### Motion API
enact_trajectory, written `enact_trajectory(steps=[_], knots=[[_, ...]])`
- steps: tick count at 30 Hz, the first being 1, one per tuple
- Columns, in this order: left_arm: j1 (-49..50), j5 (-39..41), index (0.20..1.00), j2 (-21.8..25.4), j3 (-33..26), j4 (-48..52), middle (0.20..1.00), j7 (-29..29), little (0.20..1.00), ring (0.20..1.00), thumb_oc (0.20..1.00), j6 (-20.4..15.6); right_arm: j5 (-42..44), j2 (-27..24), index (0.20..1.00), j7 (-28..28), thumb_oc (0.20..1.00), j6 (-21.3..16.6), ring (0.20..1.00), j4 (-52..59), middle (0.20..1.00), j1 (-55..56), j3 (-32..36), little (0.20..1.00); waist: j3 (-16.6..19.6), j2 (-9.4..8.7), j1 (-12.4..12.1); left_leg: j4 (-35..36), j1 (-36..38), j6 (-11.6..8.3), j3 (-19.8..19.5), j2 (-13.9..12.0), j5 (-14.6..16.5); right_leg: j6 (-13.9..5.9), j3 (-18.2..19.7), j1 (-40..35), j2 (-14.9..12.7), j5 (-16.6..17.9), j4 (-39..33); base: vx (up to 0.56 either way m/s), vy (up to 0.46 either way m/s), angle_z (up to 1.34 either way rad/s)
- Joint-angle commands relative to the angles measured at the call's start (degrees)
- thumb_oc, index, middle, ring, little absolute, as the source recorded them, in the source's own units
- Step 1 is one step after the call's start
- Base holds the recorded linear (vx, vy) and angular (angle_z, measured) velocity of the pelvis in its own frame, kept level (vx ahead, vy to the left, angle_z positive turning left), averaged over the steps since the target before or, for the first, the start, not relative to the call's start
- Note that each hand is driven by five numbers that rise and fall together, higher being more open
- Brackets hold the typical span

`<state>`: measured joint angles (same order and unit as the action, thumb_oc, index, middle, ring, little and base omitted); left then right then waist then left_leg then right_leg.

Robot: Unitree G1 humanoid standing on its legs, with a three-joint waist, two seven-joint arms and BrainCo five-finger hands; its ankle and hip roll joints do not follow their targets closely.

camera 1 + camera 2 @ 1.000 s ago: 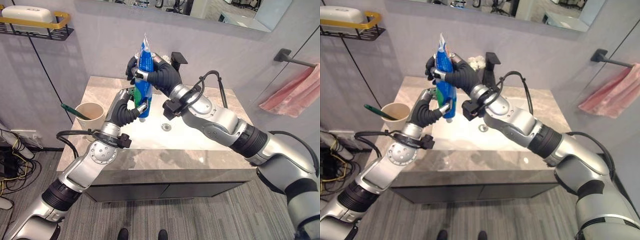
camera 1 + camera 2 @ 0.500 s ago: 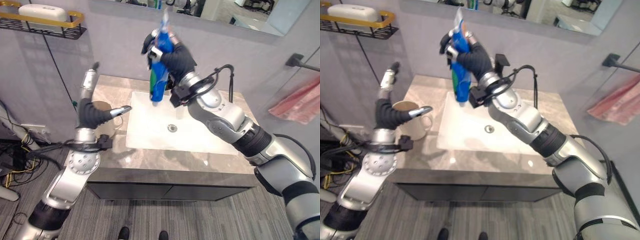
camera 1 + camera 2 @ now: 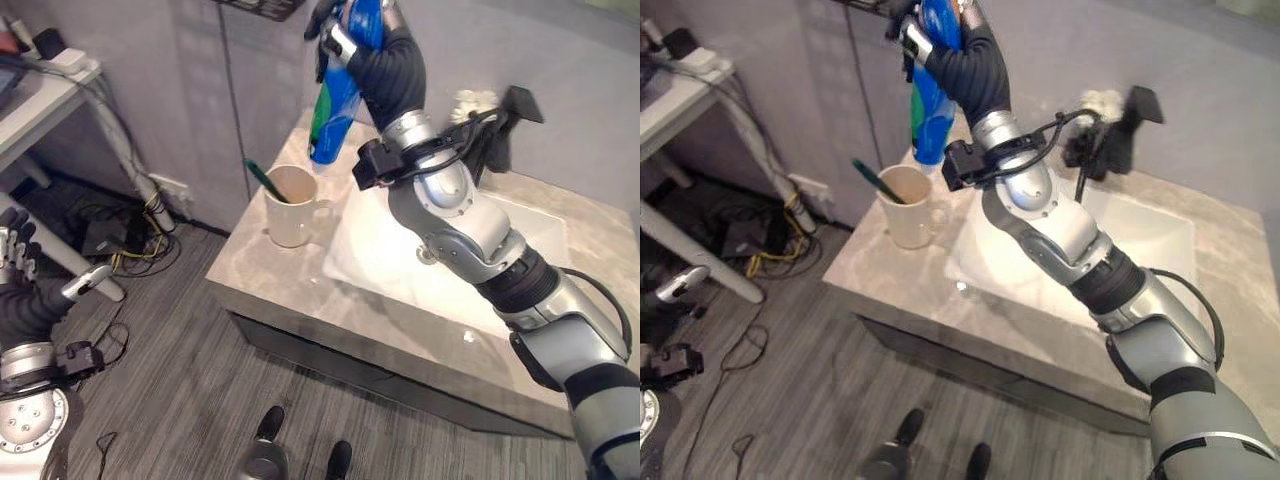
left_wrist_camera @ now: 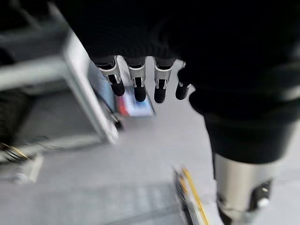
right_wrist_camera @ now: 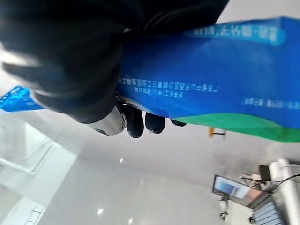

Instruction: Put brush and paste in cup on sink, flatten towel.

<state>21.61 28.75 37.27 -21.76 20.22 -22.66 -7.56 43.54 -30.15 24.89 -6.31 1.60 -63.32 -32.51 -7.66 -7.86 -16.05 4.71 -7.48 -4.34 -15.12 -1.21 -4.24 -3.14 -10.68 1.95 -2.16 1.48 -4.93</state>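
Right hand (image 3: 372,52) clenched round blue-green toothpaste tube (image 3: 338,90) — held above cream cup (image 3: 290,205) with toothbrush (image 3: 264,181), at counter's (image 3: 270,275) left edge. Left hand (image 4: 140,70) out over the floor, fingers relaxed.

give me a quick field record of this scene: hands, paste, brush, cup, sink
right hand: shut on the toothpaste tube, raised above the cup
toothpaste tube: blue and green, roughly upright, lower end just over the cup, not in it
toothbrush: green, leaning in the cup
cup: cream mug on the counter beside the sink
sink: white basin
left hand: open, out over the floor
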Motion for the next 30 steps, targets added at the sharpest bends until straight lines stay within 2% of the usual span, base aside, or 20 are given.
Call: enact_trajectory(steps=[1, 5, 12, 15, 30], knots=[[0.32, 0.45, 1.000, 3.08, -1.96, 1.85, 1.000, 1.23, 1.000, 1.000, 1.000, -3.57, -2.56, -0.43, 0.200, 0.49, 0.200, -4.55, 0.200, 0.20, 0.200, -4.01, 3.48, 0.200, 4.19, -1.84, 0.76, 0.29, 1.27, 3.64, 1.31, 1.54, 2.28, -3.41, -0.08, -0.93, -5.18, 0.99, -0.07, 0.02, 0.011, 0.12], [-0.78, 0.16, 1.000, 2.99, -1.31, -0.75, 1.000, 1.98, 1.000, 1.000, 1.000, -2.48, -3.46, -0.21, 0.200, 0.21, 0.200, -3.85, 0.200, -0.45, 0.200, -3.80, 4.02, 0.200, 3.75, -2.11, -0.10, 0.29, 0.80, 3.85, 0.40, 1.89, 2.16, -3.41, -1.00, -1.11, -5.38, 0.95, -0.07, 0.00, 0.007, 0.06], [-1.96, -0.12, 1.000, 2.68, 0.82, -4.23, 1.000, 2.64, 1.000, 1.000, 1.000, -1.24, -5.42, 0.34, 0.200, -0.13, 0.200, -3.17, 0.200, -1.43, 0.200, -3.19, 4.95, 0.200, 2.85, -2.08, -0.25, 0.29, 0.64, 4.19, -0.33, 2.18, 2.06, -3.20, -1.74, -1.28, -5.46, 0.95, 0.16, 0.00, 0.003, 0.05], [-3.60, 3.09, 1.000, 1.94, 3.58, -6.53, 1.000, 4.38, 1.000, 1.000, 1.000, -1.03, -4.90, 1.29, 0.200, -0.25, 0.200, -3.41, 0.200, -1.79, 0.200, -2.02, 5.78, 0.200, 2.61, -1.70, 0.04, 0.29, 0.59, 4.28, -0.55, 2.11, 1.95, -3.04, -1.68, -0.85, -5.45, 0.69, 0.69, 0.00, 0.003, 0.01], [-6.12, 4.97, 1.000, 0.99, 8.76, -5.78, 1.000, 3.81, 1.000, 1.000, 1.000, -0.06, -3.15, 5.51, 0.200, -0.43, 0.200, -3.33, 0.200, -3.46, 0.200, -0.55, 5.80, 0.200, 1.19, -1.25, 0.53, 0.29, -0.06, 4.37, -0.60, 1.70, 1.70, -2.65, -1.40, -0.07, -5.10, 0.09, 0.94, 0.00, 0.000, 0.00]])
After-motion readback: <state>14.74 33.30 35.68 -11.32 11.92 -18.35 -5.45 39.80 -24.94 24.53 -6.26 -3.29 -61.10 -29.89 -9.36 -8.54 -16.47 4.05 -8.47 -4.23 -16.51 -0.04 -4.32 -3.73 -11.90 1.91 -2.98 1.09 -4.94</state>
